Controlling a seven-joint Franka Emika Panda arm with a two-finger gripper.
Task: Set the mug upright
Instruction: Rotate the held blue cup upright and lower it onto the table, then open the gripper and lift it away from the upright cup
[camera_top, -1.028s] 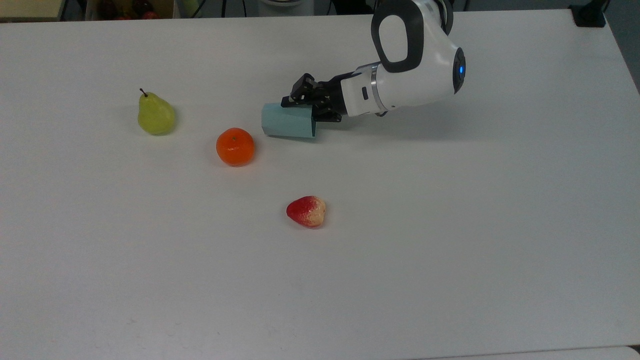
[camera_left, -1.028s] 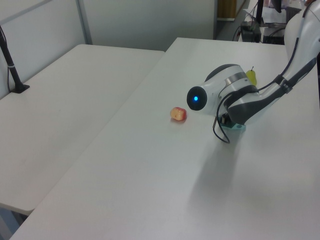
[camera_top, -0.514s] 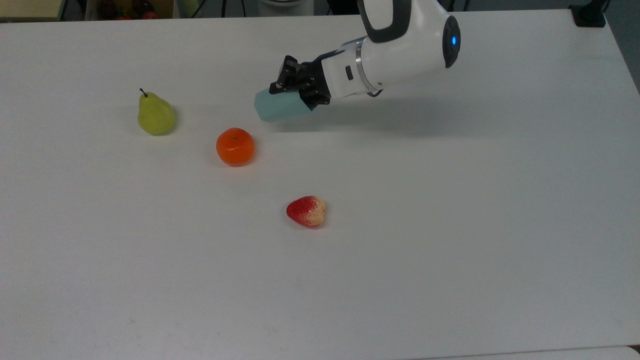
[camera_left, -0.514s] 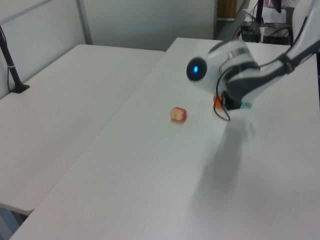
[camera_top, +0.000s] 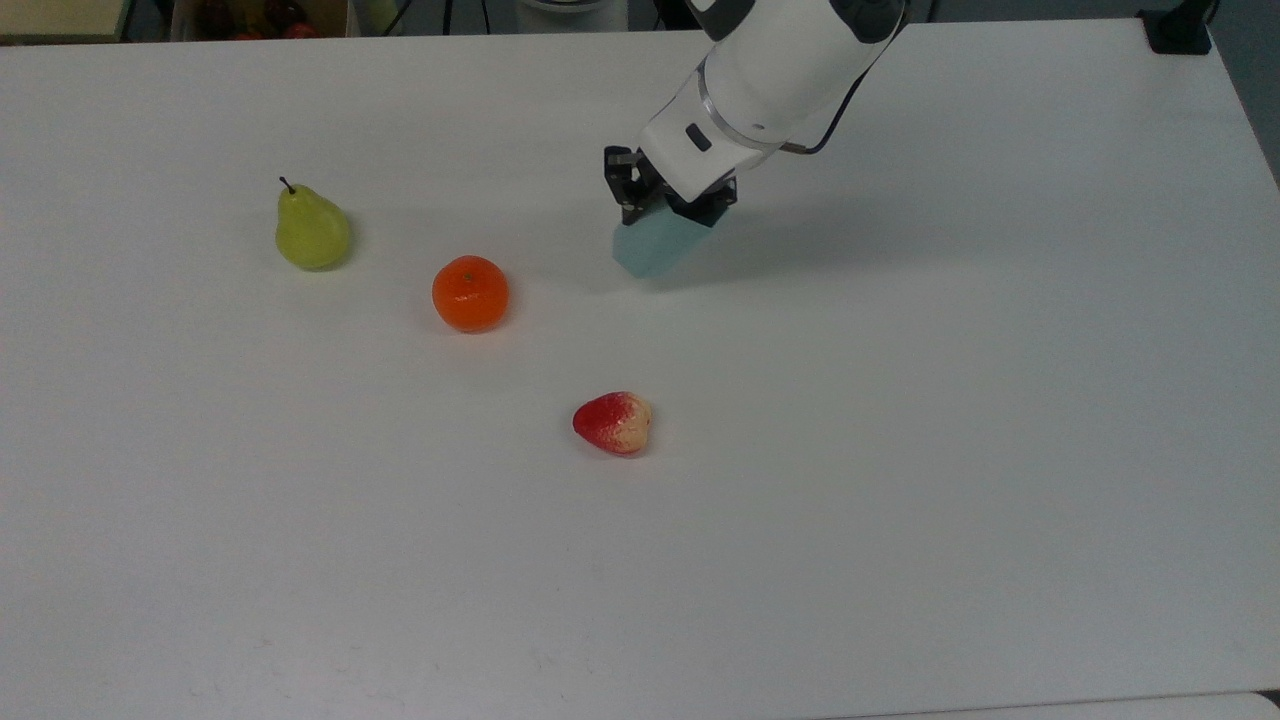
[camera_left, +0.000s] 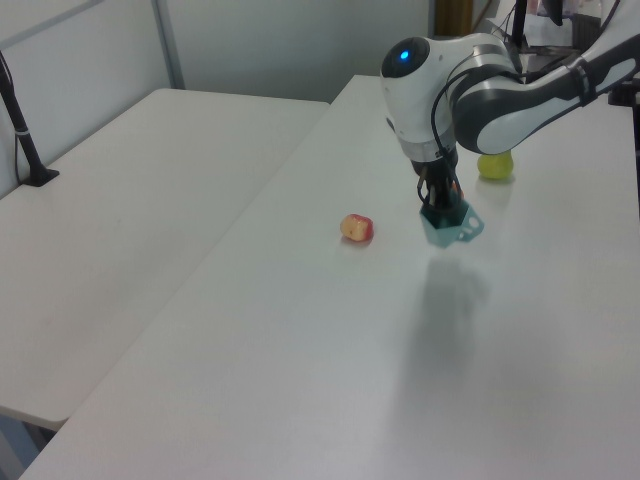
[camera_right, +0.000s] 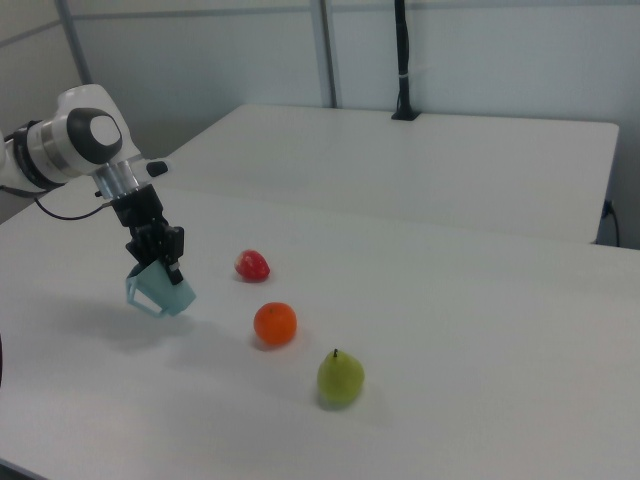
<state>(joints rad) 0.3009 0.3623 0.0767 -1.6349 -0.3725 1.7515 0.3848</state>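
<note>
- The claw (camera_top: 665, 205) is clamped on the rim of the mug (camera_top: 655, 245), so the mug hangs right below it, lifted off the table (camera_top: 900, 450) and tilted.
- In the left view the open mouth of the mug (camera_left: 450, 225) faces the camera.
- It's over the far middle part of the table in the top view, well apart from the orange (camera_top: 470, 293), pear (camera_top: 311, 230) and strawberry (camera_top: 613, 422).

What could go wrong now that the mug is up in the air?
The gripper pinches the mug only at its rim, so it might slip out and fall onto the table. The mug hangs tilted; released like this, it would probably tip over again. The orange lies nearby, and a rolling mug could knock it.
</note>
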